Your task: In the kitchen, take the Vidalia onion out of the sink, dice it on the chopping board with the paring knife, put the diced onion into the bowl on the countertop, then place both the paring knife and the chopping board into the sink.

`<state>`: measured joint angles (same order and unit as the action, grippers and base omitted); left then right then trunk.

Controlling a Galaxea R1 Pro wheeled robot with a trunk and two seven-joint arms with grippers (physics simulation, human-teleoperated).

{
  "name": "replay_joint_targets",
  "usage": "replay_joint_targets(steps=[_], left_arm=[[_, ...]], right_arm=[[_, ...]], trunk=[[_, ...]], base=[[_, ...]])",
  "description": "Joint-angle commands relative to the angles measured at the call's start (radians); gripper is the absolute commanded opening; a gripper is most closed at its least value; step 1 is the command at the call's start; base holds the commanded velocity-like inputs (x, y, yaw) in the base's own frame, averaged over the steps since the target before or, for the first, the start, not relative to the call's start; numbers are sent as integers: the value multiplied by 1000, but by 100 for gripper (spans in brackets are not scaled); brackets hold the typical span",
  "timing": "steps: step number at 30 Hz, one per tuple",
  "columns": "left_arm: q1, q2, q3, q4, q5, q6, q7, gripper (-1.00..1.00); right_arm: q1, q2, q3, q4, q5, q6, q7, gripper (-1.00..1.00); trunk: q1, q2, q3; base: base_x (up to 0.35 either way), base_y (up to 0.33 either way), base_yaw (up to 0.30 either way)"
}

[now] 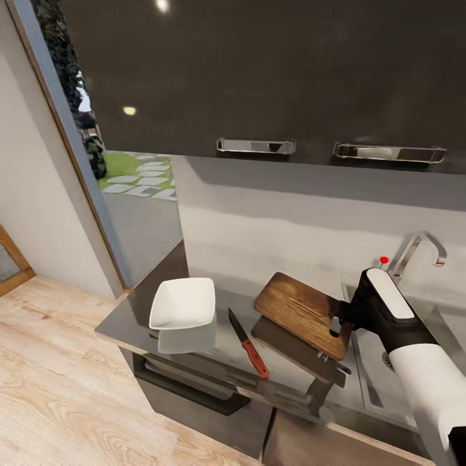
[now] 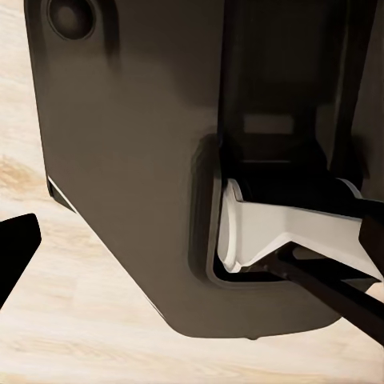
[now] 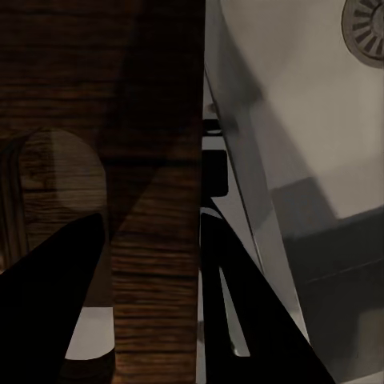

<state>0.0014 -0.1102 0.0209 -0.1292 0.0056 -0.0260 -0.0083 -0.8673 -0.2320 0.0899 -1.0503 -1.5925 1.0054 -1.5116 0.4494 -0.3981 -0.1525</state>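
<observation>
Head view: we've got the right gripper (image 1: 338, 325) clamped on the chopping board (image 1: 304, 312), lifted off the surface (image 1: 129, 310), sink (image 1: 446, 323) just beside. Keep it level going in. Paring knife (image 1: 248, 343) lies further out.

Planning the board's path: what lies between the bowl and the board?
The knife on the countertop, head view, between bowl and lifted board.

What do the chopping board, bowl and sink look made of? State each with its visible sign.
Chopping board: wood, or a wood look, by its dark brown grain streaks. Bowl: probably ceramic or plastic; white and glossy, mirrored in the countertop. Sink: likely brushed steel; dull grey with a slotted round drain.
</observation>
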Motion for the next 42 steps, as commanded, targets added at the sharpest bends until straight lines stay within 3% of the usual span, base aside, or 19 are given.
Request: replay_joint_targets(steps=[1,6,10,18,23,37,42], left_arm=[[0,0,2,-1,1,-2,-1,100],[0,0,2,-1,1,-2,-1,100],[0,0,2,-1,1,-2,-1,100],[0,0,2,-1,1,-2,-1,100],[0,0,2,-1,1,-2,-1,100],[0,0,2,-1,1,-2,-1,100],[0,0,2,-1,1,-2,-1,100]], right_arm=[[-1,-2,1,-1,-9,10,-11,-100],[-1,-3,1,-1,-7,12,-11,-100],[-1,-24,1,0,-6,14,-10,-100],[-1,-29,3,2,-7,15,-13,-100],[-1,-63,5,4,-9,26,-11,-100],[-1,-67,36,4,-13,27,-9,-100],[-1,-66,35,4,-43,27,-7,-100]], trunk=[[1,-2,-2],[1,-2,-2],[1,-2,-2],[1,-2,-2],[1,-2,-2],[1,-2,-2],[1,-2,-2]], base=[[0,0,0],[0,0,0],[0,0,0],[0,0,0],[0,0,0],[0,0,0],[0,0,0]])
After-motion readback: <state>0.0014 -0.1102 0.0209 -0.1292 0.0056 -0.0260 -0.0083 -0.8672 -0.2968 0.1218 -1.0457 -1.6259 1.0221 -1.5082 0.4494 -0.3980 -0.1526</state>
